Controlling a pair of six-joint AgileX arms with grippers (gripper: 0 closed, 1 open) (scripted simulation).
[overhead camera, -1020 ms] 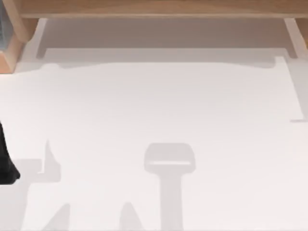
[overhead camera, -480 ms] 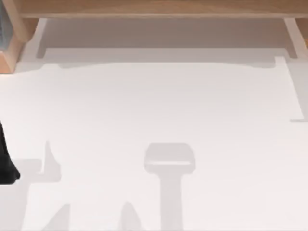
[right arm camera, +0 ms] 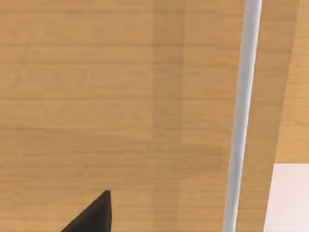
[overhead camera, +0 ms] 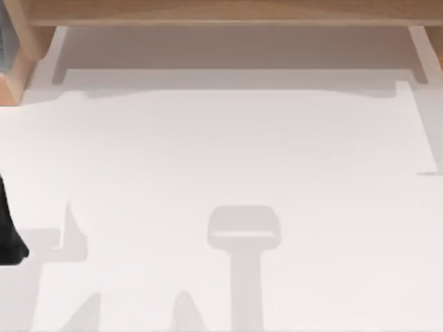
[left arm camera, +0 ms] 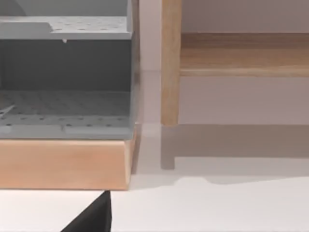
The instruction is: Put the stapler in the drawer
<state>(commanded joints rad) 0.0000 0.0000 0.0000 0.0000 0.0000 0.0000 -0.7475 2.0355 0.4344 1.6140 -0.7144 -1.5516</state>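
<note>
Left arm (overhead camera: 10, 232) sits dark at the desk's (overhead camera: 221, 152) left edge; end effector state: cannot tell. Right wrist view faces a wood panel with a grey rail (right arm camera: 240, 116), perhaps the drawer front. I cannot locate the stapler.

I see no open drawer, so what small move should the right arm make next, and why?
Probably ease the right gripper toward the pale bar, likely a handle, on the wood front facing it. Left arm sits at the left edge of the table.
</note>
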